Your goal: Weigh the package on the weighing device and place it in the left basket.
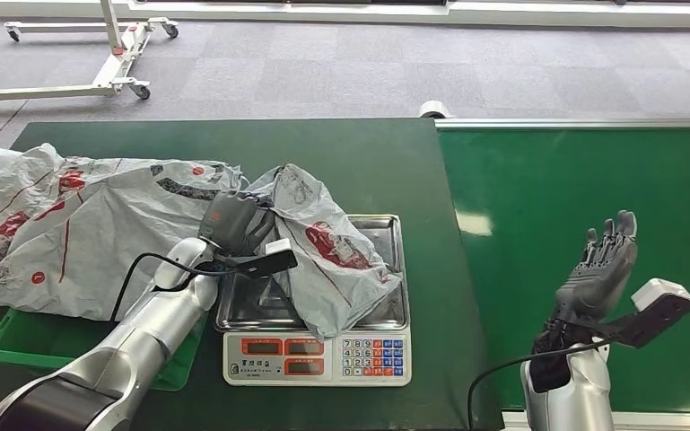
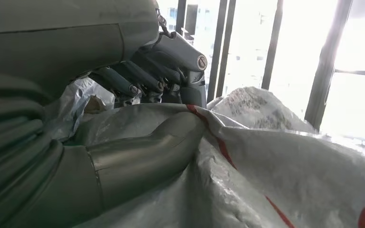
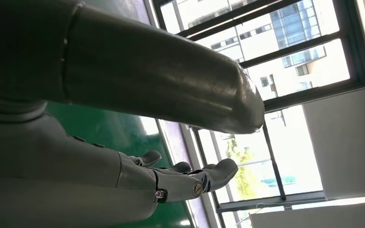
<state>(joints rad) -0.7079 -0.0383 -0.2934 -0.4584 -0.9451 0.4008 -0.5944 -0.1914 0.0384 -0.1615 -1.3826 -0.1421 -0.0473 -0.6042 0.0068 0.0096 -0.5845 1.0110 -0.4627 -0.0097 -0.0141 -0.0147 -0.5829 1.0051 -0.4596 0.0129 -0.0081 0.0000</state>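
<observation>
1. Package (image 1: 327, 256): a grey plastic mailer bag with red print, crumpled and soft. It lay on the steel pan of the weighing device (image 1: 316, 355), draped over the pan's back and front edges. The scale stood on the dark green counter (image 1: 368, 166), near its front edge.
2. Left hand (image 1: 238, 224): rested on the upper left part of the package. In the left wrist view its fingers (image 2: 137, 78) were curled down into the folds and the thumb (image 2: 171, 137) pressed along the film. Judged a grip on a bunched fold, not a flat palm contact.
3. Right hand (image 1: 603, 269): raised over the bright green belt (image 1: 583, 180) well to the right of the scale, fingers spread and straight, holding nothing. The right wrist view agreed.
4. Left basket (image 1: 18, 346): a green tray at the counter's front left, just beside the scale. Other grey bags (image 1: 72, 224) lay piled over it and hid most of it.
5. Handling judgement: the package looked light and limp, with slick film. It would likely sag and swing when lifted, and the contents could shift inside. A pinch on loose film risked slipping; a gathered fold near the bulk seemed the safer hold.
6. The scale's displays were too small to read.
</observation>
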